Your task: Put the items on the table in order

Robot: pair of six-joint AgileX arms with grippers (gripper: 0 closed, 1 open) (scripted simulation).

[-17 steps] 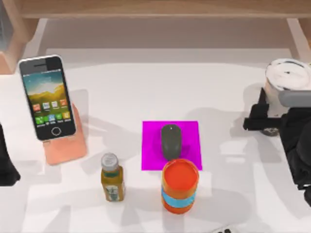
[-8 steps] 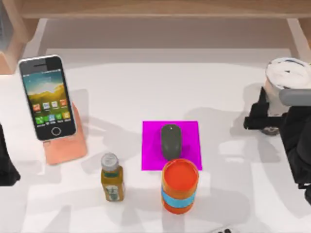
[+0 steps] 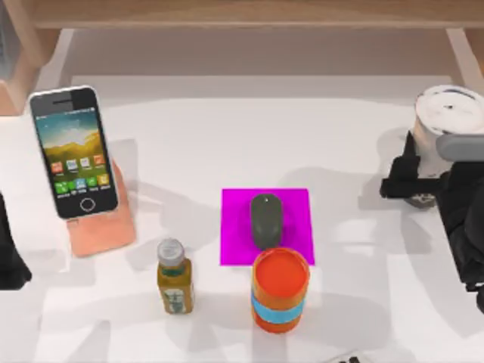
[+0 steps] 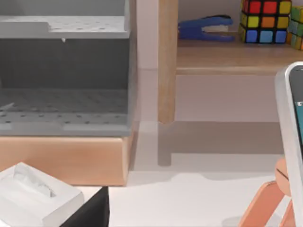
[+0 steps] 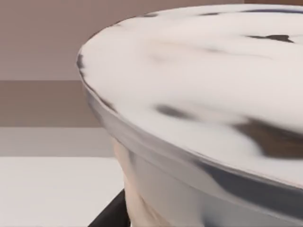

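White worktop [image 3: 189, 136] spreading under everything, wooden shelf [image 3: 242, 11] running along the top edge of the top view.

Standing at the far right of the frame: milk-tea cup [image 3: 450, 117], pale lid facing up, looming close in the right wrist view [image 5: 199, 94]. Pressing in just beside its lower left: right pincer [image 3: 412, 185], dark and touching or nearly touching the cup; clenched or released, cannot tell.

Lying lower centre on a magenta pad [image 3: 291, 208]: dark grey mouse [image 3: 265, 219]. Standing just below it, overlapping the pad's lower edge: orange canister [image 3: 280, 291] with a blue band. Standing farther left: small juice bottle [image 3: 175, 280].

Leaning at upper left on a peach stand [image 3: 102, 227]: smartphone [image 3: 73, 151], icon screen showing.

Resting parked at the left edge: left arm [image 3: 9, 249].
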